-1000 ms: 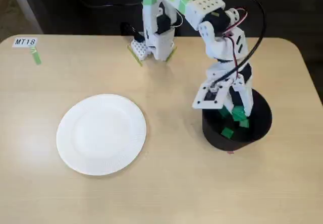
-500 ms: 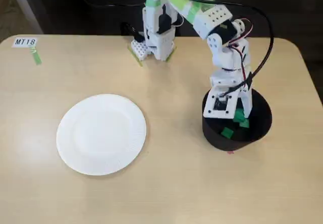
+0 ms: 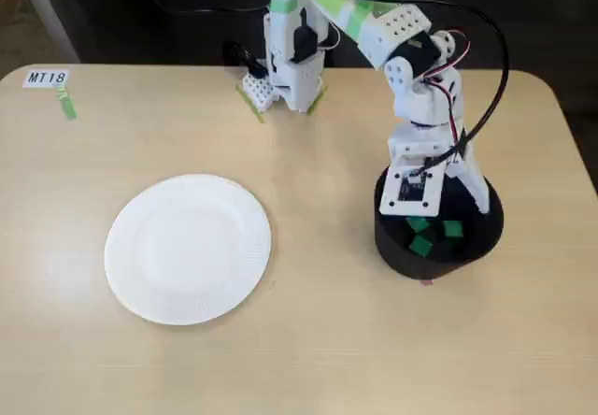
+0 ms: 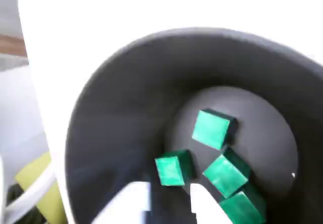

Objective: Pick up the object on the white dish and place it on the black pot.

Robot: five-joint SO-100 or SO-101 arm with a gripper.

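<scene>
On the pale wooden tabletop (image 3: pixel 308 340) the round white paper plate (image 3: pixel 188 248) lay empty, because the small green blocks (image 4: pixel 211 128) already rested inside the matte black pot (image 3: pixel 439 233), where the white fingers (image 4: pixel 132 201) hung parted, holding nothing.

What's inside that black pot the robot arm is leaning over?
The wrist view shows four small green blocks lying on the floor of the black pot. The claw hangs just above them. In the fixed view the arm covers part of the pot, so fewer blocks show.
</scene>
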